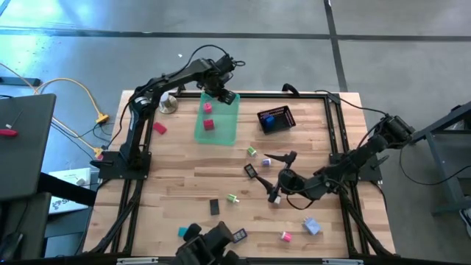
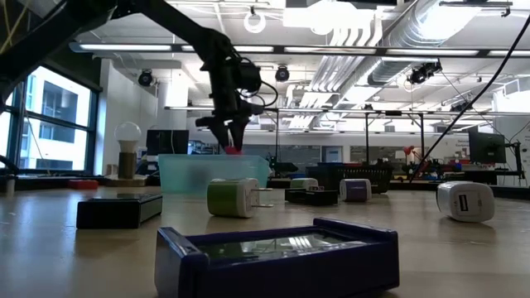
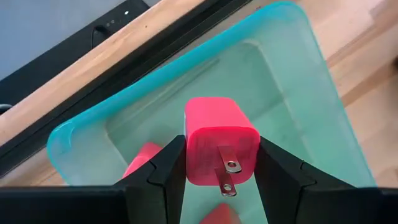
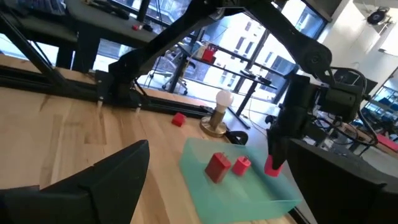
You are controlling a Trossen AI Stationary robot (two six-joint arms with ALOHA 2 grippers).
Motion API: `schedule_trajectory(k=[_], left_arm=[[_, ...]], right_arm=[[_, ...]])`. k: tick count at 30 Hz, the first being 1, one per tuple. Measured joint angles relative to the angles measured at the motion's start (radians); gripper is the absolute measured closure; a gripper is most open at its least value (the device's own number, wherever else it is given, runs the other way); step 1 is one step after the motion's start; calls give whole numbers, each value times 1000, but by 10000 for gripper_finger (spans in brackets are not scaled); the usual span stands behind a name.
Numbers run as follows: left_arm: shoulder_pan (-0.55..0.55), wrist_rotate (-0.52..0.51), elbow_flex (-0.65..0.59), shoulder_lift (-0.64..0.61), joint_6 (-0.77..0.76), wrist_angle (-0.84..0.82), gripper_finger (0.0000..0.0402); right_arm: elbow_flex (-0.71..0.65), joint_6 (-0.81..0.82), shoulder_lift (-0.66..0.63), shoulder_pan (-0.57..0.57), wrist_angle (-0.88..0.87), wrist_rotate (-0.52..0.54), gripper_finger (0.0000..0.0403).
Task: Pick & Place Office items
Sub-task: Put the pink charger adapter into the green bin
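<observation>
The left gripper point(image 3: 221, 177) pinches a pink charger block point(image 3: 221, 149) between its two dark fingers point(image 3: 166, 180), the block's two metal prongs pointing out toward the wrist camera. It hangs above the far end of the translucent green tray point(image 1: 228, 129), clear of the tray floor. Inside the tray lie two more pieces, a pink piece point(image 1: 208, 107) toward the far end and a red piece point(image 1: 209, 124) just nearer than it. Outside the tray, on its left, a red block point(image 1: 160, 128) rests on the wooden table point(image 1: 184, 184), and a lamp-shaped object with a round base point(image 1: 168, 104) stands near the tray's far left corner. To the right of the tray sits the black mesh basket point(image 1: 276, 119) with a blue piece inside it.

The right gripper point(image 1: 282, 177) hovers high over the table well to the near right of the tray, its fingers spread wide and holding nothing. Around it lie a green-and-white piece point(image 1: 252, 152), a black piece point(image 1: 250, 171), another green-and-white piece point(image 1: 233, 198), a lavender piece point(image 1: 312, 225) and a pink piece point(image 1: 286, 236).
</observation>
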Motion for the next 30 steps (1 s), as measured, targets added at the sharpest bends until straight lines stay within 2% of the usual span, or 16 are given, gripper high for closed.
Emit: schedule_trajectory(k=[11, 26, 30], left_arm=[[2, -12, -4, 37, -66, -94, 257], [19, -5, -4, 134, -128, -64, 257], [25, -8, -6, 137, -130, -35, 235]], right_arm=[[0, 47, 0, -4, -32, -16, 38], [0, 73, 0, -3, -78, -40, 38], [0, 73, 0, -3, -91, -43, 38]])
